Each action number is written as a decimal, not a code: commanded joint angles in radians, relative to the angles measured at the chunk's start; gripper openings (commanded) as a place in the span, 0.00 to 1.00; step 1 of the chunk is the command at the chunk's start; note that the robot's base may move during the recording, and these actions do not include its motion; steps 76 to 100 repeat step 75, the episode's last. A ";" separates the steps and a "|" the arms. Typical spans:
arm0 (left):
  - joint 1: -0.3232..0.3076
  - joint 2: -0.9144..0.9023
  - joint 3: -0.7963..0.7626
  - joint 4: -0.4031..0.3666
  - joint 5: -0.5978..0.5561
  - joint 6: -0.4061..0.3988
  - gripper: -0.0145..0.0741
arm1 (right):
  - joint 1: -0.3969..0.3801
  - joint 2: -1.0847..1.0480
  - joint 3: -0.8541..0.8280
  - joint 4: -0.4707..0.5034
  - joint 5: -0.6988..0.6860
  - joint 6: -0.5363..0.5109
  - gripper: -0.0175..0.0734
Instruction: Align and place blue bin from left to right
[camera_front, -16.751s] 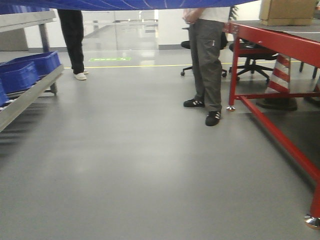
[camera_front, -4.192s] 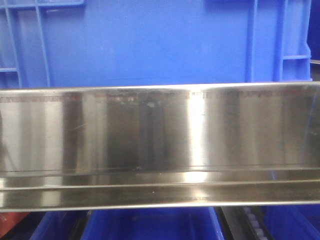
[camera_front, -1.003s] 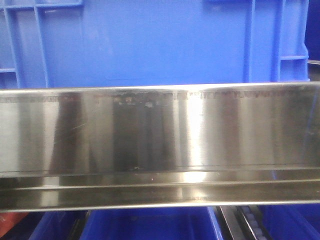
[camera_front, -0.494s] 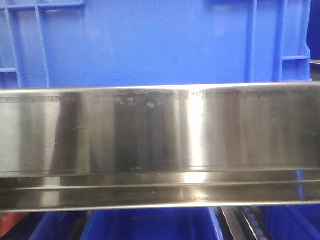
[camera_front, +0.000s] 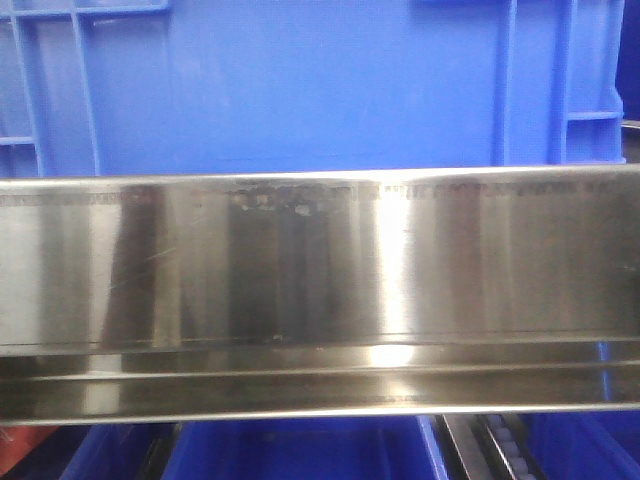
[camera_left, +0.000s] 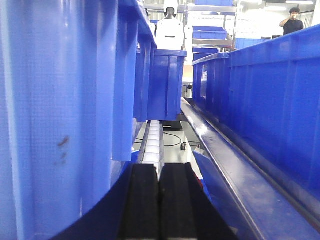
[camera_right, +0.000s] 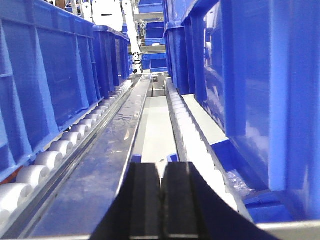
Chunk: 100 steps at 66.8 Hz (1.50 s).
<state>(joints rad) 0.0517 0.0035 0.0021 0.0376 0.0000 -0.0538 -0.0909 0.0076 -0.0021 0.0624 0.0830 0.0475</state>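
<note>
Filling the front view unchanged, one bin (camera_front: 330, 85) sits behind one rail (camera_front: 320, 260); both grippers (camera_left: 160, 200) (camera_right: 162, 200) are closed, empty.

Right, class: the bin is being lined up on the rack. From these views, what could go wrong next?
1. In the left wrist view, the left fingers, closed together, sit close beside the blue bin wall; a sideways move might scrape it.
2. The right fingers point along a narrow lane between crates, above the white rollers; drifting could clip either.
3. The steel rail hides the bin's base in the front view, so misalignment may go unnoticed.
</note>
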 joint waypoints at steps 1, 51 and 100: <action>0.006 -0.004 -0.002 0.002 -0.018 -0.001 0.04 | -0.006 -0.008 0.002 0.001 -0.030 -0.005 0.12; 0.006 -0.004 -0.002 0.002 -0.018 -0.001 0.04 | -0.006 -0.008 0.002 0.001 -0.030 -0.005 0.12; 0.006 -0.004 -0.002 0.002 -0.018 -0.001 0.04 | -0.006 -0.008 0.002 0.001 -0.030 -0.005 0.12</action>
